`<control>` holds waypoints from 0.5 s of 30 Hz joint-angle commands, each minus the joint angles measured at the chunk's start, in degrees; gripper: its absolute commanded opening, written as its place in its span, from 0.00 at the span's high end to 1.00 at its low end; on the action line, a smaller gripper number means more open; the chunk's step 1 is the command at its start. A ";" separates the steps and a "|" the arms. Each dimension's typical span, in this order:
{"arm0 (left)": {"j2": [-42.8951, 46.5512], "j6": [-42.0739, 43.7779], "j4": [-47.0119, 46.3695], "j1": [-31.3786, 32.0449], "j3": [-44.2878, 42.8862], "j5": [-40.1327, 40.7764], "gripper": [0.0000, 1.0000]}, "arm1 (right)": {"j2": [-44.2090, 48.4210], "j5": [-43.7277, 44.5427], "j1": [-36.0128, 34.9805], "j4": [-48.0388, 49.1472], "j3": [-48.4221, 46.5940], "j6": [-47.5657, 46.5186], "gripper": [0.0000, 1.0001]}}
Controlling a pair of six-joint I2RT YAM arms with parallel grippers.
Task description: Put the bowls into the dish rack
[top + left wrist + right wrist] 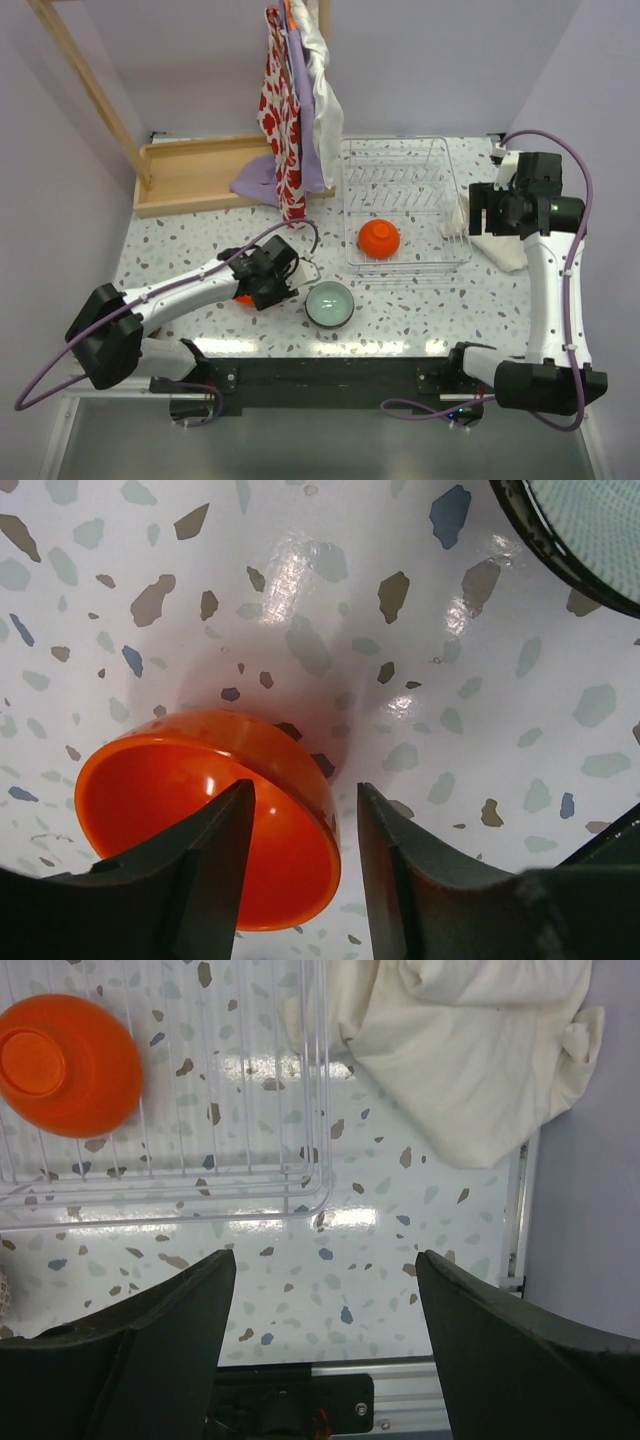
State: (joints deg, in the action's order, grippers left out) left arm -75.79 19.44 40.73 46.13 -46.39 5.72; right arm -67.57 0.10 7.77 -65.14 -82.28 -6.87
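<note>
Left gripper [303, 800] — part-open astride the rim of the orange bowl [180, 790]; right gripper [325, 1260] — wide open, empty, beside the dish rack [250, 1200].

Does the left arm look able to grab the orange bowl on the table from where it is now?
Probably yes. The left gripper is open with its fingers straddling the rim of the orange bowl, and the mint bowl sits clear to the side.

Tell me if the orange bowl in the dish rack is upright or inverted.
Inverted: the orange bowl in the dish rack shows its base ring facing up.
</note>
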 commanded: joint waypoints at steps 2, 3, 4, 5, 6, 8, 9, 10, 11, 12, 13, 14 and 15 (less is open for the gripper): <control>-1.64 -0.98 -3.38 -0.34 0.42 -0.09 0.55 | -0.63 -0.01 -0.12 -0.16 -1.83 0.46 0.23; -1.73 -0.72 -3.55 -0.34 0.51 -0.61 0.64 | -0.63 -0.01 -0.04 -0.16 -1.92 0.37 0.24; -1.73 -0.55 -3.38 -0.34 0.69 -0.97 0.69 | -0.63 -0.01 -0.12 -0.16 -2.18 0.37 0.24; -1.47 -0.37 -3.29 -0.34 0.60 -1.23 0.74 | -0.37 -0.01 -0.04 -0.07 -2.10 0.28 0.24; -1.29 -0.11 -2.59 -0.34 0.43 -1.58 0.88 | -0.19 -0.01 -0.12 -0.16 -2.09 0.28 0.24; -0.50 0.51 -1.19 -0.34 -0.19 -1.85 0.98 | 0.50 -0.01 -0.12 -0.16 -1.66 0.11 0.25; -0.07 0.77 0.47 -0.34 -0.97 -1.76 1.00 | 0.77 0.08 -0.04 -0.07 -1.39 0.02 0.25; 0.90 1.12 1.19 -0.34 -1.24 -1.76 1.00 | 1.12 -0.01 -0.12 0.02 -0.70 0.02 0.25; 1.43 1.91 1.89 -0.34 -1.59 -2.02 1.00 | 1.30 -0.01 -0.12 0.10 -0.34 0.02 0.26; 1.96 2.18 3.72 -0.34 -2.64 -2.46 1.00 | 1.82 -0.01 -0.04 0.11 0.10 0.02 0.26; 3.09 2.44 4.79 -0.34 -3.43 -3.07 1.00 | 2.00 -0.01 -0.12 0.11 0.54 0.02 0.26; 3.54 3.49 6.10 -0.34 -4.49 -4.65 1.00 | 2.18 -1.32 -0.04 0.02 0.63 0.11 0.27; 4.15 3.76 8.73 -0.25 -7.19 -5.18 1.00 | 2.44 -1.94 -0.04 -0.33 0.63 0.11 0.27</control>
State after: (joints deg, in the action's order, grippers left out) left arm -75.48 20.62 43.09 46.13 -46.74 3.73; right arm -67.48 0.03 7.79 -65.14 -82.00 -6.90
